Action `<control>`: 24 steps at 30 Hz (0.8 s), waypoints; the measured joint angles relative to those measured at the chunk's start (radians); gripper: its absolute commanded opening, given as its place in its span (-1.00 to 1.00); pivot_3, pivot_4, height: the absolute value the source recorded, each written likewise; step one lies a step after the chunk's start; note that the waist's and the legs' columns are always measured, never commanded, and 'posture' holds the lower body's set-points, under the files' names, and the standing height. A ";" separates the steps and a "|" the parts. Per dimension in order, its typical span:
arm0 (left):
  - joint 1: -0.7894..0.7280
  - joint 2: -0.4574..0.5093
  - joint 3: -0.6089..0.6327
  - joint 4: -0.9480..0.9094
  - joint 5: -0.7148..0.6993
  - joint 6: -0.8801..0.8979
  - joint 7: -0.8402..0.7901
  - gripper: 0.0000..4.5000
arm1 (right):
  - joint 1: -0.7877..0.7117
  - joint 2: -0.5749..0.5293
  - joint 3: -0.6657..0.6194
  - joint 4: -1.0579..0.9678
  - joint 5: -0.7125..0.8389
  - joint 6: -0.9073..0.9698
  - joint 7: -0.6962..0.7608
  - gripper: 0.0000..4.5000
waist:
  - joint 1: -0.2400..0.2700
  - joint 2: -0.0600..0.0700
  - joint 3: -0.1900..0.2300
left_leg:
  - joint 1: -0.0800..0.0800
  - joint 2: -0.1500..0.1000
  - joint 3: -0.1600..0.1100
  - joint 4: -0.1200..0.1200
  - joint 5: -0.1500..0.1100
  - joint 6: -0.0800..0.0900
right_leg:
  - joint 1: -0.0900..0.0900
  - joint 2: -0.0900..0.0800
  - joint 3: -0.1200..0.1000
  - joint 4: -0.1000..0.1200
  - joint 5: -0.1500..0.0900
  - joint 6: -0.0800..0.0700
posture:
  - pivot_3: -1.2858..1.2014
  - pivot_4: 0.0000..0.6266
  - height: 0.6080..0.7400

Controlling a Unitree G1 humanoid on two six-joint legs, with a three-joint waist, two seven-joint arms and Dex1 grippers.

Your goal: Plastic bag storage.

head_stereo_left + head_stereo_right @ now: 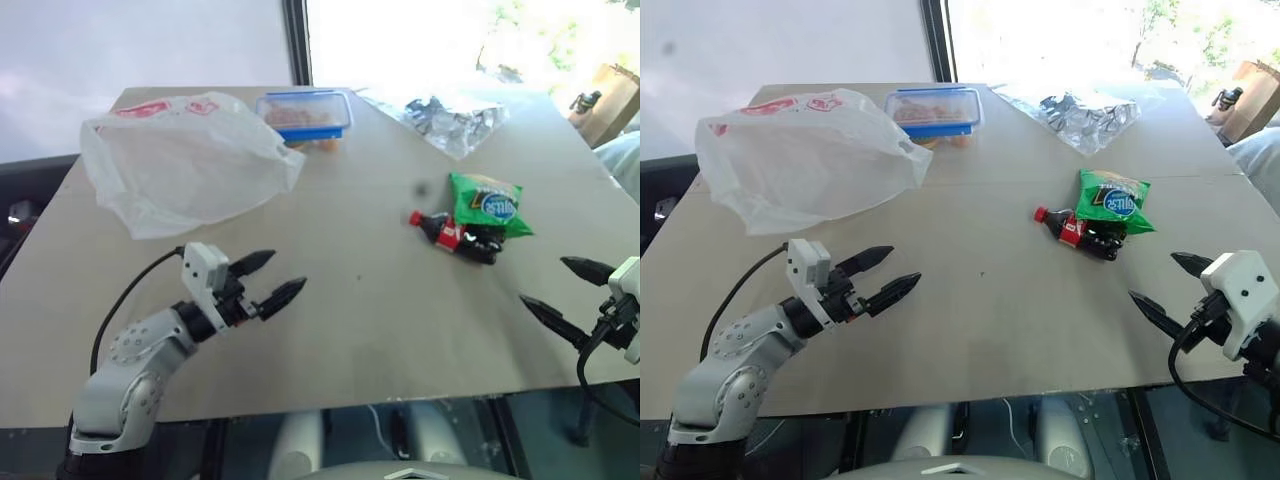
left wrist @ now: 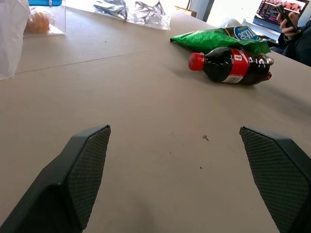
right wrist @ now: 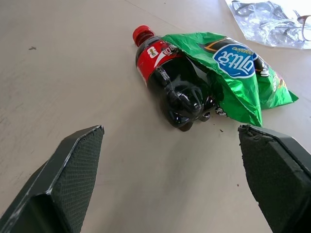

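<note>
Left gripper open over table, plastic bag lying beyond it

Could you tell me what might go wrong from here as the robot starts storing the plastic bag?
The plastic bag lies puffed and thin, so closing jaws may pinch one layer and let it slip. It touches the lunchbox, which could be dragged along. The cola bottle lies on its side near the right gripper and may roll if brushed.
</note>
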State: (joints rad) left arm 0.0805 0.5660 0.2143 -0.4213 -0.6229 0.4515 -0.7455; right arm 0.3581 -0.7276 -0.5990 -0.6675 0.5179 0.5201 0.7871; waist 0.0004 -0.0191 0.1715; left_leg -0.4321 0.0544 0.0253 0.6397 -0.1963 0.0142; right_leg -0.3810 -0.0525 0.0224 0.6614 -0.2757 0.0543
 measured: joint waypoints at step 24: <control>-0.530 0.255 -0.126 0.085 0.719 0.141 0.639 1.00 | -0.131 0.061 0.117 -0.092 0.170 -0.156 0.058 0.99 | 0.013 -0.003 0.002 | 0.001 0.000 0.004 -0.003 0.000 0.000 | -0.001 0.005 0.000 0.000 0.002 0.004 | 0.03 -0.52 1.00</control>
State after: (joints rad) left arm -0.4498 0.8211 0.0880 -0.3361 0.0958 0.5920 -0.1062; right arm 0.2270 -0.6667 -0.4820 -0.7593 0.6884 0.3638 0.8450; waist 0.0133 -0.0226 0.1730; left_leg -0.4310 0.0547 0.0295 0.6370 -0.1962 0.0138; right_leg -0.3815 -0.0473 0.0222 0.6612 -0.2735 0.0585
